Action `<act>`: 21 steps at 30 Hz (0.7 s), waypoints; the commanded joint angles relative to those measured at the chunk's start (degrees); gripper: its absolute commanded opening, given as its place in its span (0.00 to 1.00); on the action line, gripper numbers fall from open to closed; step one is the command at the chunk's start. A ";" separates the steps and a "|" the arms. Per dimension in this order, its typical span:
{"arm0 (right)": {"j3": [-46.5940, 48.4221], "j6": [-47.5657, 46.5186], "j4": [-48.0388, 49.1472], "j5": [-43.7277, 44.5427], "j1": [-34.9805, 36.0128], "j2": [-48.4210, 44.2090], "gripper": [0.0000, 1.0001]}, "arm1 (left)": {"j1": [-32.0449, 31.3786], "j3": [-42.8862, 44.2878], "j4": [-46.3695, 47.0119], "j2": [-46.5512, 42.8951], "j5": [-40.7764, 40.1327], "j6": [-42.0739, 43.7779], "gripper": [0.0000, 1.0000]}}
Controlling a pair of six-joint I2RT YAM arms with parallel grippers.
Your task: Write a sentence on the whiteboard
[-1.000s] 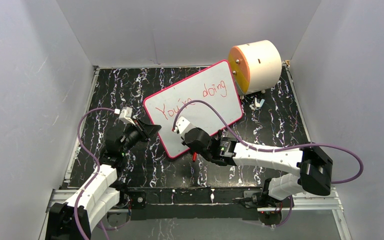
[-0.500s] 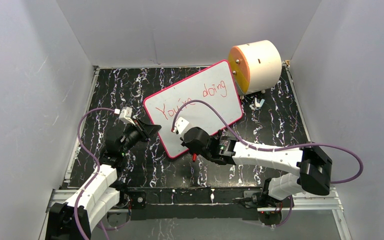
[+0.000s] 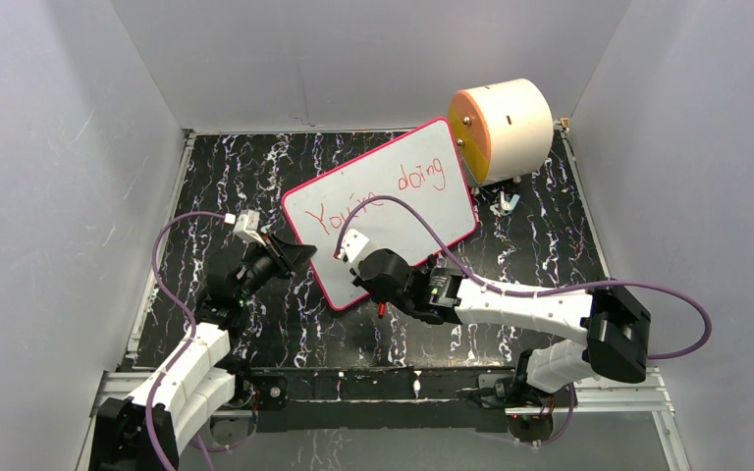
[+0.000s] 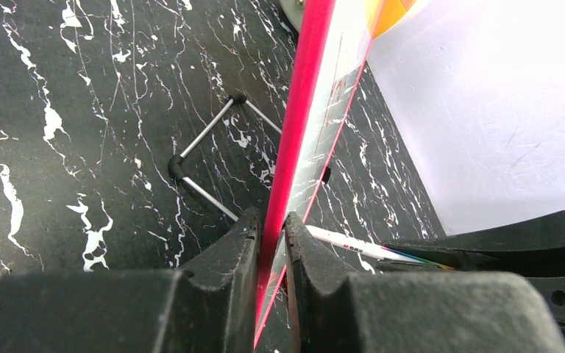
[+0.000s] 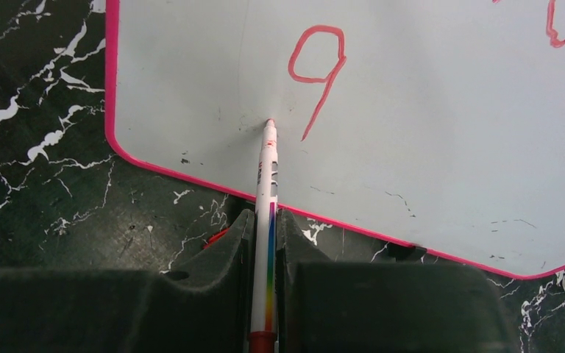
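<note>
Well, starting at the left of the overhead view, my left gripper (image 3: 299, 255) is clamped on the whiteboard (image 3: 407, 201) at its lower left edge. From the left wrist camera I see the two dark fingers (image 4: 228, 246) pressed on either side of the pink-red frame, with the board running edge-on between them. On the back side of the board a thin wire stand (image 4: 204, 156) rests on the black marbled table (image 3: 226, 177).

The whiteboard sits mid-table, skewed, its long side running from the near left up toward the far right, glossy face turned up toward the overhead camera. The sentence (image 3: 422, 178) is only partly there: I read "You're" and "doing" in red along the upper part of the board. In the right wrist view a single red "g" (image 5: 316, 73) begins the second line.

Right of that, my right gripper (image 5: 265, 217) is closed on a slim white marker (image 5: 267, 187) with a rainbow stripe and a red rear end. The marker lies straight along the gap between the fingers. Its tip meets the white face just left of and below the "g", close to the board's near edge; it looks to be touching.

At the far right corner lies a cream cylinder (image 3: 515, 123) with an orange face, just beside the board's top right corner.
</note>
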 commanded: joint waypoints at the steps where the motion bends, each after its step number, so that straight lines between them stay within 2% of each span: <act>1: 1.09 0.36 7.29 0.13 0.18 -1.63 0.00 | 0.28 1.34 -1.88 0.16 -1.13 -0.04 0.00; 21: 0.22 1.74 1.42 0.42 0.12 -0.36 0.00 | 0.28 1.51 -2.02 0.23 -1.28 -0.13 0.00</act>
